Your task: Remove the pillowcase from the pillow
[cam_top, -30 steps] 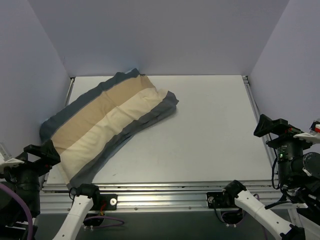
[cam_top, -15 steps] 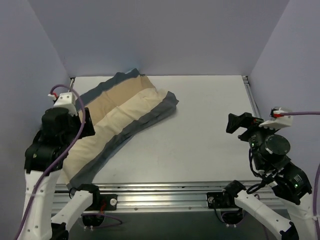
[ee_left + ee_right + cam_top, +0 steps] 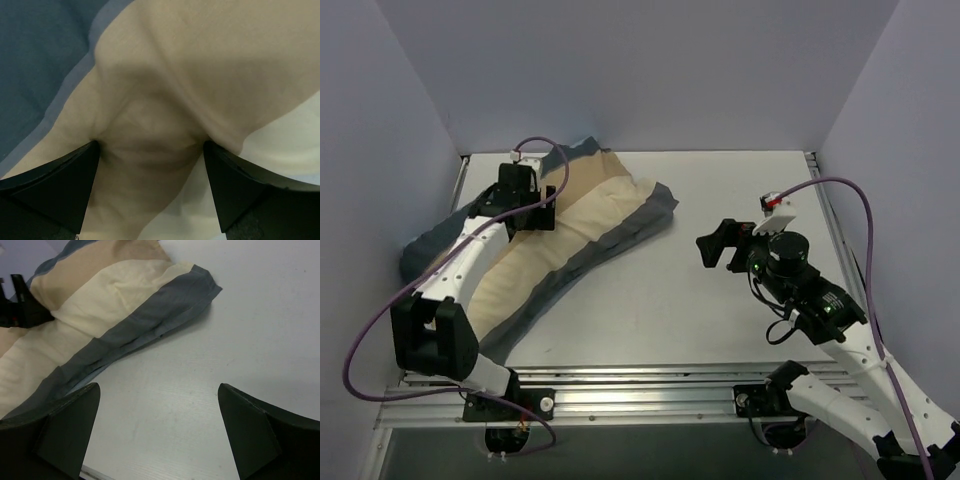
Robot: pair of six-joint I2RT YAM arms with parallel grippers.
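The pillowcase (image 3: 570, 235) lies stuffed and slanted across the left half of the table, its tan and cream bands up and blue-grey borders along both sides. The pillow is hidden inside it. My left gripper (image 3: 538, 220) is open, and its fingers press down into the tan band (image 3: 165, 90) near the far end, with cloth bulging between them (image 3: 150, 146). My right gripper (image 3: 712, 247) is open and empty above bare table (image 3: 159, 387), to the right of the pillowcase's blue-grey edge (image 3: 150, 315). The left gripper also shows in the right wrist view (image 3: 20, 305).
Lilac walls enclose the white table (image 3: 760, 200) on the left, back and right. A metal rail (image 3: 640, 385) runs along the near edge. Purple cables (image 3: 860, 230) loop from both arms.
Both arms have come in from the table's sides. The left gripper has moved to the far part of the pillowcase and onto it. The right gripper has moved left towards the table's middle.
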